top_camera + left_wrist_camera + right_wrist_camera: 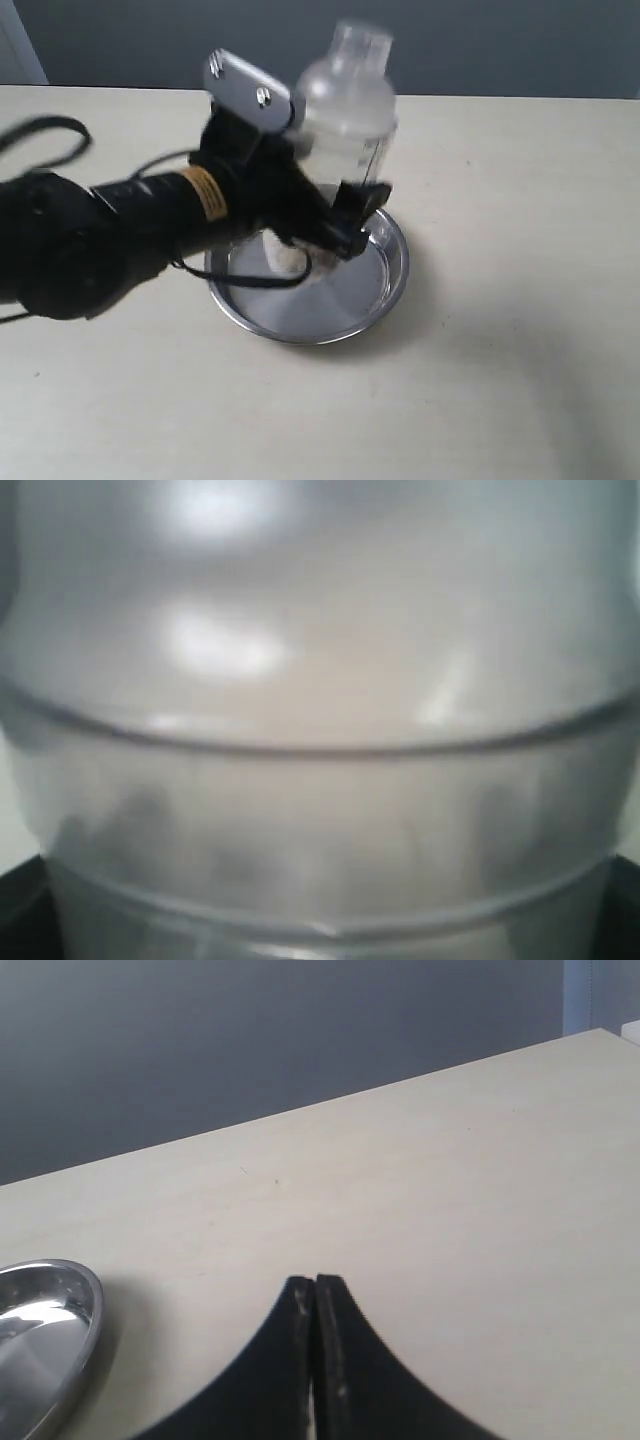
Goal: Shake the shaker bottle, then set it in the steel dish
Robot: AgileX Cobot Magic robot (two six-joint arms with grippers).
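Near the middle of the table, over the steel dish, the left pincer clamps the clear shaker bottle around its straight lower wall, a sound hold for a light, stiff, probably slippery plastic shell; the right pincer sits closed and empty.
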